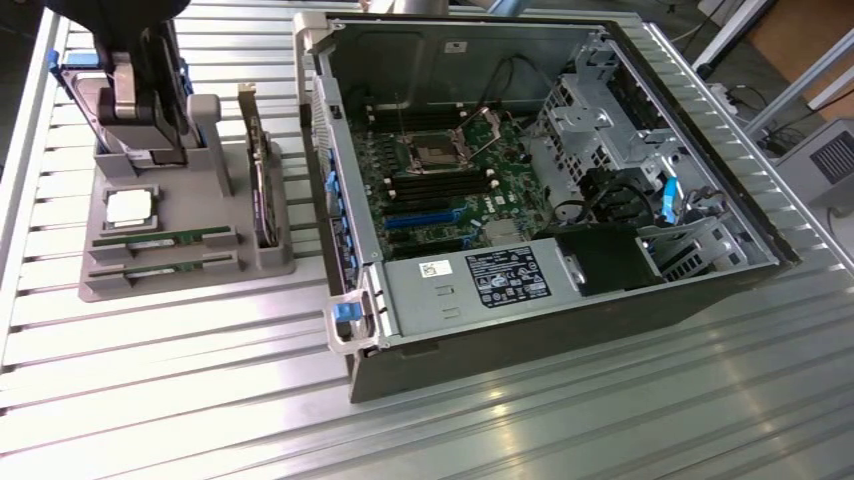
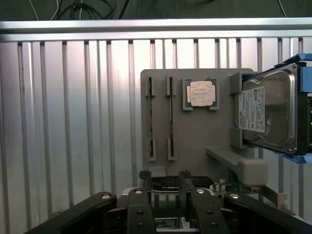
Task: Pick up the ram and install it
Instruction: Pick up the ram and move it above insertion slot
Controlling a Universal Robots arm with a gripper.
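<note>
Two slim green ram sticks stand on edge in the slots of a grey holder (image 1: pixel 200 280) on the exterior view's left: one ram stick (image 1: pixel 167 240) behind, the other ram stick (image 1: pixel 167 263) in front. The wrist view shows them edge-on as thin lines, ram stick (image 2: pixel 151 119) and ram stick (image 2: pixel 170 119). My gripper (image 2: pixel 164 175) hangs above the holder's edge by the expansion card, well apart from the sticks. It is open, with nothing between its fingers (image 2: pixel 145 181).
The holder also carries a square silver CPU (image 1: pixel 128 206), an upright hard drive (image 1: pixel 127 85) with blue rails, and an expansion card (image 1: pixel 264 190). To the exterior view's right lies the open computer case (image 1: pixel 350 330), with black memory slots (image 1: pixel 434 187) on its motherboard.
</note>
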